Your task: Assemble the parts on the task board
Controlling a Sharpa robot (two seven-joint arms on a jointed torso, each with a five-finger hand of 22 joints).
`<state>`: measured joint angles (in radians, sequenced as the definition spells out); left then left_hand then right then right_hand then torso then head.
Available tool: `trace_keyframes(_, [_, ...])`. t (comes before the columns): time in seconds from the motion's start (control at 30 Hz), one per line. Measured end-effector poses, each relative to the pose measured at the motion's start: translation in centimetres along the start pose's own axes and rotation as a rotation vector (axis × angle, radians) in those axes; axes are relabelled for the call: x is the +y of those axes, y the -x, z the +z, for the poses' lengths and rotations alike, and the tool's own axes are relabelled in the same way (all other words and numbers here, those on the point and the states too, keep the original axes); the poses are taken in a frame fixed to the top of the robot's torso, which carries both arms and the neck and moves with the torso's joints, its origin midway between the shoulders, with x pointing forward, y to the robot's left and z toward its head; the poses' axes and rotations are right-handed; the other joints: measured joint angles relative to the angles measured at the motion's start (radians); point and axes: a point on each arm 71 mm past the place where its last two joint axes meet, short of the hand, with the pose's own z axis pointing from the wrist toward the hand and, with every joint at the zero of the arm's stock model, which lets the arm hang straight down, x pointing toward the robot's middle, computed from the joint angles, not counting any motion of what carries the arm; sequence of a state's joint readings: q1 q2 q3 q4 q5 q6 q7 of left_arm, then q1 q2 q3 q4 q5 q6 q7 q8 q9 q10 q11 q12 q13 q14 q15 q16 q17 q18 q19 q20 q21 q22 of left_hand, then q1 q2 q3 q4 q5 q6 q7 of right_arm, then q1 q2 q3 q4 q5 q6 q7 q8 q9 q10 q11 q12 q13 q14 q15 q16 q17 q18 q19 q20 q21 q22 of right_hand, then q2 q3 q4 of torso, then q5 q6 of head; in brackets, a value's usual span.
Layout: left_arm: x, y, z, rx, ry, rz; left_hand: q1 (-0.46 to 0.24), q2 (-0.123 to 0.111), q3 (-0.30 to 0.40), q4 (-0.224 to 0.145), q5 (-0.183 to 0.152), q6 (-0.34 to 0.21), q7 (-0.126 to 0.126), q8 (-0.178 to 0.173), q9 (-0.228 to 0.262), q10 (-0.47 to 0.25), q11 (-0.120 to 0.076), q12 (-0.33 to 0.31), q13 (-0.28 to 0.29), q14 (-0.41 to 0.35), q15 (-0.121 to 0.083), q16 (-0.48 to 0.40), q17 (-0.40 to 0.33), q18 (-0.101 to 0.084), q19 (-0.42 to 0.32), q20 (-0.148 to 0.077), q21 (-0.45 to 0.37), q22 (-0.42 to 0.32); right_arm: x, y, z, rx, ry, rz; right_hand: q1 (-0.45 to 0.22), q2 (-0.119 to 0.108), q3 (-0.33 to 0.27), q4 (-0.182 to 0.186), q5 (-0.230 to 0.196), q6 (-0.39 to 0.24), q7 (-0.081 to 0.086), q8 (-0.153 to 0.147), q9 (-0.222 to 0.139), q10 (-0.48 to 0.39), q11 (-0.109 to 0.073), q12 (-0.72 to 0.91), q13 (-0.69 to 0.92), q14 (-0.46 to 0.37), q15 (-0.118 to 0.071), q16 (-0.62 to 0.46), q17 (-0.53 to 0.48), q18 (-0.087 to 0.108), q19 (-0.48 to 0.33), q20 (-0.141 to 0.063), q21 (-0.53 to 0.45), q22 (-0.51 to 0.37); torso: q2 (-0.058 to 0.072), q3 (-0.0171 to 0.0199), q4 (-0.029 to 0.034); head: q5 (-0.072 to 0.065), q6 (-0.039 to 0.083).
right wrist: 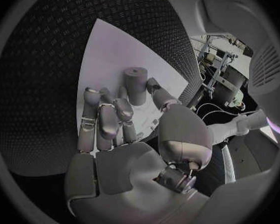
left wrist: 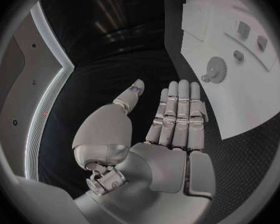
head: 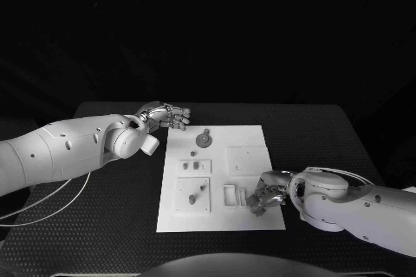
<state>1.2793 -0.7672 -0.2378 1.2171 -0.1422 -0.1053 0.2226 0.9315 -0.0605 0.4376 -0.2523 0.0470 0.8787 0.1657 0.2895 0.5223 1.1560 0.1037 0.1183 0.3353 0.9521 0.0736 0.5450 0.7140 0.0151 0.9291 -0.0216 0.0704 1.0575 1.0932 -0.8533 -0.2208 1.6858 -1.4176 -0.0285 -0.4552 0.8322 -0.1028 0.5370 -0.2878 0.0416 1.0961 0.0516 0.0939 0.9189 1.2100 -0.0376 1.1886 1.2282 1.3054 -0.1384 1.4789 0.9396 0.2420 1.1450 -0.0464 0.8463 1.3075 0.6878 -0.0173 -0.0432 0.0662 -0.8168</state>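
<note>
The white task board lies mid-table. A grey gear lies flat at its far end, also in the left wrist view as the gear. My left hand hovers by the board's far left corner, fingers straight and apart, holding nothing. My right hand is over the board's near right part. There a grey cylinder part stands upright on the board, pinched between the thumb and fingertips.
Raised white fixtures sit on the board: a slotted block, a square plate, a block with a peg and a slotted frame. A small peg stands near the gear. White cables trail at the left.
</note>
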Motion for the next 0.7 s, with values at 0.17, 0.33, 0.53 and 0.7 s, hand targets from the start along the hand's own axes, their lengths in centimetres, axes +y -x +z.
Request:
trace_keyframes(0.17, [0.0, -0.1, 0.0, 0.001, 0.001, 0.0, 0.0, 0.0, 0.0, 0.0, 0.0, 0.0, 0.0, 0.0, 0.0, 0.0, 0.0, 0.0, 0.0, 0.0, 0.0, 0.0, 0.0, 0.0, 0.0, 0.0, 0.0, 0.0, 0.3, -0.4, -0.1, 0.035, 0.027, 0.087, -0.028, 0.05, -0.021, -0.001, -0.003, 0.006, -0.006, -0.007, -0.007, 0.0, 0.0, -0.005, -0.009, -0.01, 0.0, 0.0, -0.015, 0.0, -0.006, 0.005, 0.0, 0.0, 0.0, 0.0, 0.0, 0.0, 0.0])
trace_keyframes(0.33, [0.0, 0.0, 0.0, 0.001, 0.002, 0.0, 0.0, 0.0, 0.0, 0.0, 0.0, 0.0, 0.0, 0.0, 0.0, 0.003, 0.002, 0.0, -0.001, 0.0, 0.0, 0.0, 0.0, 0.0, 0.0, 0.0, 0.0, 0.0, 0.5, -0.5, -0.3, 0.054, 0.052, 0.153, -0.06, 0.089, -0.032, 0.008, 0.001, 0.009, -0.009, -0.01, -0.016, 0.004, -0.004, -0.017, -0.019, -0.013, -0.002, 0.0, -0.028, 0.0, -0.006, 0.006, 0.0, 0.0, 0.0, 0.0002, 0.0, 0.0, -0.001])
trace_keyframes(0.53, [0.0, 0.0, 0.1, 0.002, 0.003, 0.0, 0.0, 0.0, 0.0, 0.0, 0.0, 0.0, 0.0, 0.0, 0.0, 0.004, 0.004, 0.0, -0.001, 0.0, 0.0, 0.0, 0.0, 0.0, 0.0, 0.0, 0.0, 0.0, 0.8, 0.1, -0.6, 0.051, 0.076, 0.209, -0.087, 0.117, -0.041, 0.0, 0.001, 0.01, -0.01, -0.015, -0.024, 0.004, -0.004, -0.017, -0.02, -0.016, -0.003, 0.0, -0.028, 0.0, -0.009, 0.009, 0.0, 0.0, 0.0, 0.0001, 0.0, 0.002, 0.002])
trace_keyframes(0.7, [0.0, -0.1, 0.1, 0.005, 0.003, 0.0, 0.0, 0.0, 0.0, 0.0, 0.0, 0.0, 0.0, 0.0, 0.0, 0.004, 0.003, 0.0, -0.001, 0.0, 0.0, 0.0, 0.0, 0.0, 0.0, 0.0, 0.0, 0.0, 1.0, 0.3, -0.5, 0.044, 0.079, 0.232, -0.088, 0.118, -0.041, -0.001, 0.001, 0.011, -0.011, -0.015, -0.026, 0.004, -0.004, -0.017, -0.02, -0.017, -0.002, 0.0, -0.027, 0.0, -0.009, 0.009, 0.0, 0.0, 0.0, 0.0, 0.0, 0.002, 0.005])
